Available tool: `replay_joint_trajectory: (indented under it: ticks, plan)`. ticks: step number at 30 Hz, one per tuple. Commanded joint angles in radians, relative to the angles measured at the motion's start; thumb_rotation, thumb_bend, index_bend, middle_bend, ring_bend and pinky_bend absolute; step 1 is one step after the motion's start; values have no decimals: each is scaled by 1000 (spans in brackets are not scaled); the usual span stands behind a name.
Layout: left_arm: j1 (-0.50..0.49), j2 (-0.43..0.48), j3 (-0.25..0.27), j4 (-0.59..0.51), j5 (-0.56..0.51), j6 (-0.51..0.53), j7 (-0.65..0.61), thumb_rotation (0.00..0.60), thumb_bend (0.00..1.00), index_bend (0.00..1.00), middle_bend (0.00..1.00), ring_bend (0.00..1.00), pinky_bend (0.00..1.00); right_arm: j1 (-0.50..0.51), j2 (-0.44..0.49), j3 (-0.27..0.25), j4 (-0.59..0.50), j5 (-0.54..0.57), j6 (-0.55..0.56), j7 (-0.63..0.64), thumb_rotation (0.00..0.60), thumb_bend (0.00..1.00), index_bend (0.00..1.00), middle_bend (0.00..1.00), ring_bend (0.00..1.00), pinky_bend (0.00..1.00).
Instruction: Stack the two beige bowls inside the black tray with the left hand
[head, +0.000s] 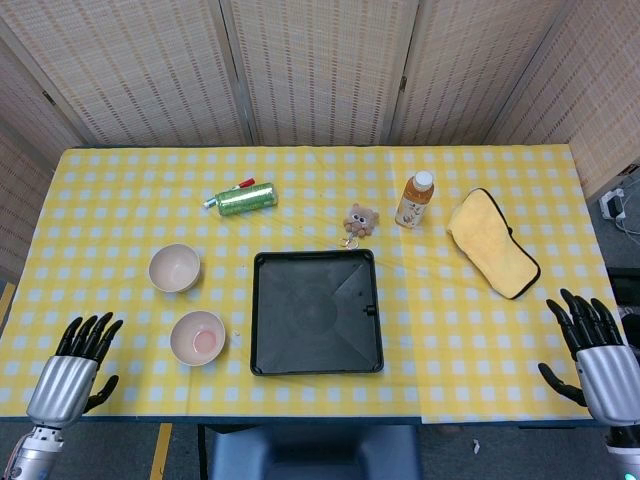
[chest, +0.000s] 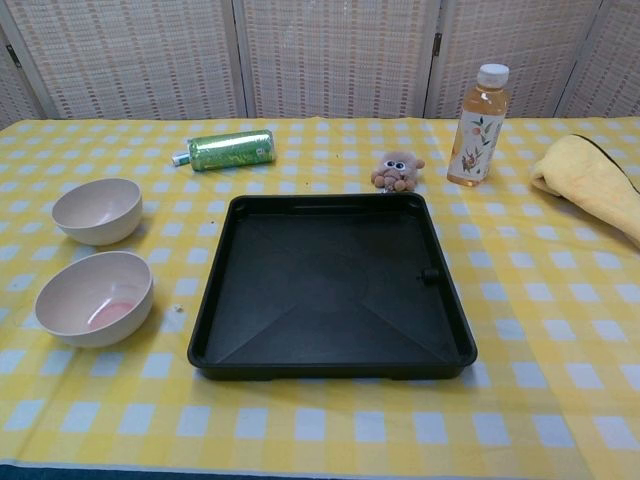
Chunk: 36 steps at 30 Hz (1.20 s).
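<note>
Two beige bowls stand left of the black tray (head: 316, 311) (chest: 330, 290). The nearer bowl (head: 197, 337) (chest: 94, 297) has a pink patch inside; the farther bowl (head: 174, 267) (chest: 97, 210) is plain. The tray holds nothing. My left hand (head: 72, 370) hovers at the table's front left corner, fingers spread, holding nothing, well left of the nearer bowl. My right hand (head: 598, 358) hangs at the front right edge, fingers apart, holding nothing. Neither hand shows in the chest view.
A green can (head: 243, 197) (chest: 228, 149) lies behind the bowls. A small plush toy (head: 359, 220) (chest: 397, 170) sits at the tray's far edge. A juice bottle (head: 415, 199) (chest: 477, 111) and a yellow cloth (head: 492, 243) (chest: 590, 180) stand to the right.
</note>
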Motion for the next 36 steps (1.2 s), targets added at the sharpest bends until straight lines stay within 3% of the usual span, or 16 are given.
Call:
replay_joint_trajectory:
  ticks: [1,3,6,8,10,14,22,26,36]
  plan:
    - [-6,-15,13,16,32,-2,-10,600,354,48,402,393,476,2,-2,3,-11,6,-8,-7,600,280,0,0,0,0]
    - [-16,-18,37,28,78,-9,-60,600,354,97,521,561,616,2,-2,2,-12,-1,-3,-11,600,280,0,0,0,0]
    - [-50,1,82,34,143,-41,-216,600,354,168,704,731,783,3,-1,-6,-11,-8,-14,-12,600,280,0,0,0,0]
    - [-63,-5,81,63,173,-25,-264,600,354,243,896,889,932,3,3,-8,-12,-9,-14,-8,600,280,0,0,0,0]
    - [-62,-31,69,98,185,3,-266,600,354,306,981,965,995,-1,3,-6,-11,-7,-8,-7,600,280,0,0,0,0]
    - [-57,-80,64,137,177,21,-316,600,354,401,1000,994,1000,-6,0,-5,-9,-9,3,-11,600,279,0,0,0,0]
    - [-62,-191,53,237,181,20,-287,600,354,485,1000,1000,1000,6,-2,-4,-16,-4,-23,-20,600,281,0,0,0,0]
    - [-70,-239,41,287,160,-9,-229,600,341,482,1000,1000,1000,11,-1,1,-20,6,-34,-21,600,280,0,0,0,0]
    - [-112,-277,7,267,93,-97,-153,600,320,480,1000,1000,1000,16,3,0,-22,8,-43,-18,600,280,0,0,0,0]
